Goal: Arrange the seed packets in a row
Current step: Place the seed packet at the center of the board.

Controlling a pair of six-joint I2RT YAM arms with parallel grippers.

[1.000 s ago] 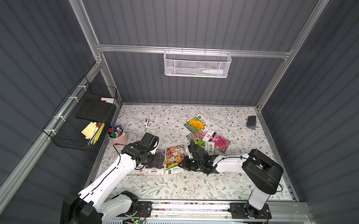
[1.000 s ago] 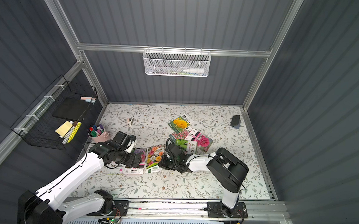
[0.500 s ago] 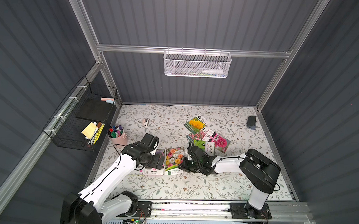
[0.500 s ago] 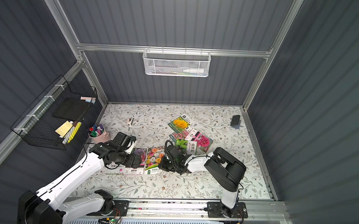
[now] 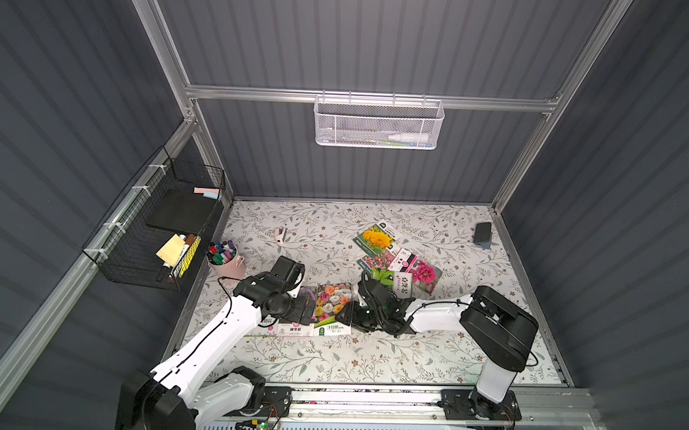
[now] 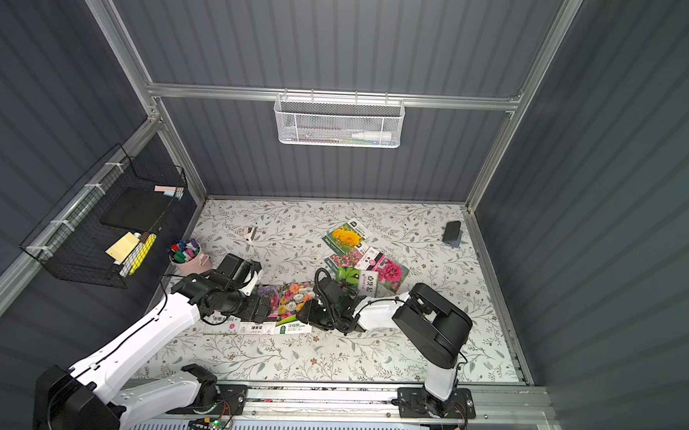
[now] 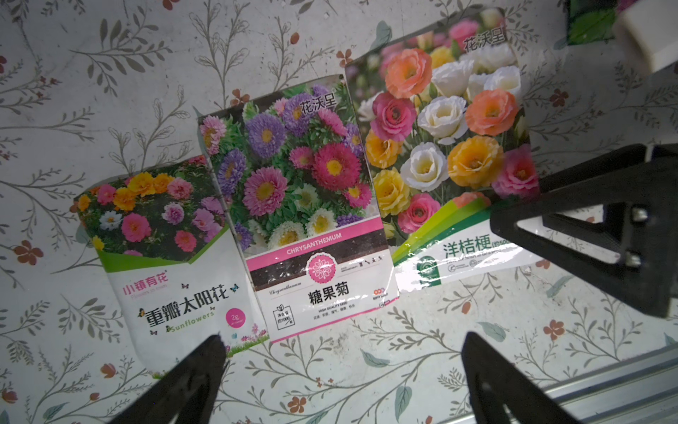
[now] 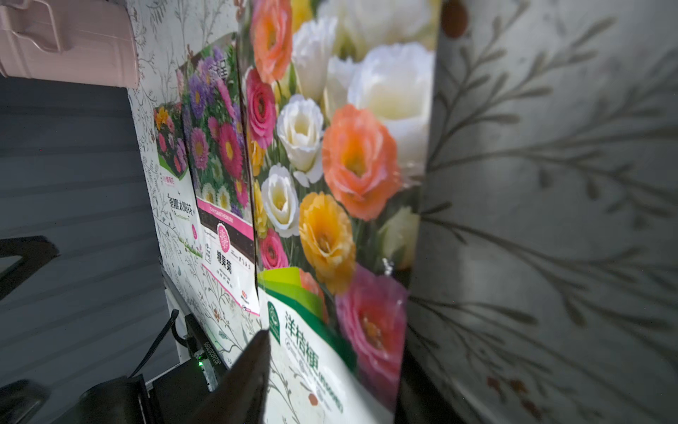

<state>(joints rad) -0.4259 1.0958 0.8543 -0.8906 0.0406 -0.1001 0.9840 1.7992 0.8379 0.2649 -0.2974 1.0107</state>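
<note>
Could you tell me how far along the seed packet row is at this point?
Done: the sunflower packet, chrysanthemum packet and mixed-rose packet lie side by side near the front. In hand: the right gripper, jaws apart, sits at the mixed-rose packet's edge; the left gripper hovers open over the row. Left: four packets piled behind, the marigold packet, pink-blossom packet, green-leaf packet and magenta-bloom packet.

2 overhead views (2 wrist close-ups)

sunflower packet (image 6: 220, 319): mostly under left arm (image 6: 150, 327) | green-leaf packet (image 7: 589, 22): cropped
</note>
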